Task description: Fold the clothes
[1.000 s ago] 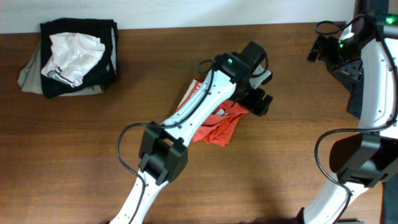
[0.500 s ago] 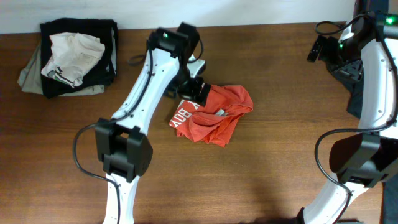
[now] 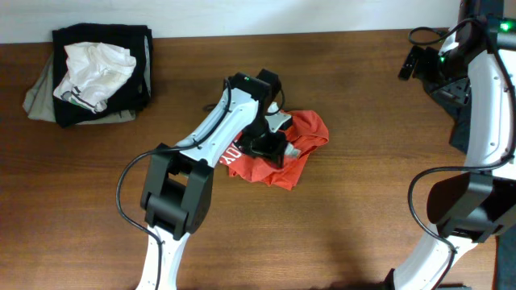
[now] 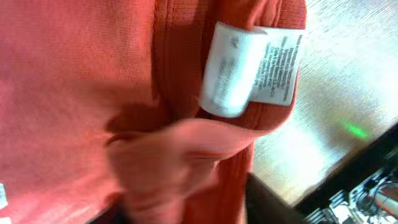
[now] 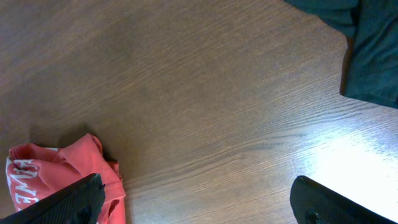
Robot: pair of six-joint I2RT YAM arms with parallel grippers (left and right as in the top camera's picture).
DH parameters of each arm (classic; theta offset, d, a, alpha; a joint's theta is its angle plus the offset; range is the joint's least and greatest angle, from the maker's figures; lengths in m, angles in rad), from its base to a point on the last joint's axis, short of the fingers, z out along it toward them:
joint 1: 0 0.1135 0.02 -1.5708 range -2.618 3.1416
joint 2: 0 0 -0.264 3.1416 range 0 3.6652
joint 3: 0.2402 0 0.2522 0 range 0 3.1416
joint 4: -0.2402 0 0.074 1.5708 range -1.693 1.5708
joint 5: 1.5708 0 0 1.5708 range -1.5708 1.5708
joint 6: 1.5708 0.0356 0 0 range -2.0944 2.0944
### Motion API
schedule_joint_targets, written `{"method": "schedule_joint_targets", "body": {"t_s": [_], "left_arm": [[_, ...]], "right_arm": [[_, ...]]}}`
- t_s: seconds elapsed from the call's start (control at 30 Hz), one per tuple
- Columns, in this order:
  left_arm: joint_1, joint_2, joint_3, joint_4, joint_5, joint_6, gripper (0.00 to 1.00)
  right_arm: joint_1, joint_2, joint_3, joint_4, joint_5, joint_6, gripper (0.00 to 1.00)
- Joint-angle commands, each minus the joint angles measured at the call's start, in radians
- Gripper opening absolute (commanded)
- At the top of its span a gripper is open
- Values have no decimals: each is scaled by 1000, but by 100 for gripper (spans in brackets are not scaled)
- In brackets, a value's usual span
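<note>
While the left gripper (image 3: 270, 143) sits low on the T-shirt (image 3: 310, 129), cloth fills its camera and its jaws are closing, still just over half open. The right gripper (image 5: 199, 205), off at the far right, holds its jaws wide apart over bare table (image 5: 205, 93). The shirt lies crumpled mid-table (soft, light, bound to sag), so I'd pinch the thicker collar seam by the white label (image 4: 249, 68).

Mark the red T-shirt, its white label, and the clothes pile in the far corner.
T-shirt (image 3: 313, 127), overhead view, bare right side of the bunched fabric.
white label (image 4: 249, 68), left wrist view, middle of the tag.
clothes pile (image 3: 97, 68), overhead view, white garment on top.
</note>
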State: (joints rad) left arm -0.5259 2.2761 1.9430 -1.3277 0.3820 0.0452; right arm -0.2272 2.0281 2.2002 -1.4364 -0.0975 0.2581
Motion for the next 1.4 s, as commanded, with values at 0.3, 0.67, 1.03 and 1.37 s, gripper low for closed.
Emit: {"method": "schedule_joint_targets", "body": {"t_s": [0.3, 0.67, 1.03, 1.37], "left_arm": [[-246, -2, 20, -50, -16, 5, 48], [-116, 0, 338, -35, -173, -82, 66], [-146, 244, 328, 197, -63, -161, 21], [-174, 263, 605, 159, -68, -163, 71]], "right_arm": [[4, -7, 8, 0, 4, 0, 99], [4, -7, 8, 0, 4, 0, 99], [4, -7, 8, 0, 4, 0, 99], [4, -7, 8, 0, 4, 0, 99]]}}
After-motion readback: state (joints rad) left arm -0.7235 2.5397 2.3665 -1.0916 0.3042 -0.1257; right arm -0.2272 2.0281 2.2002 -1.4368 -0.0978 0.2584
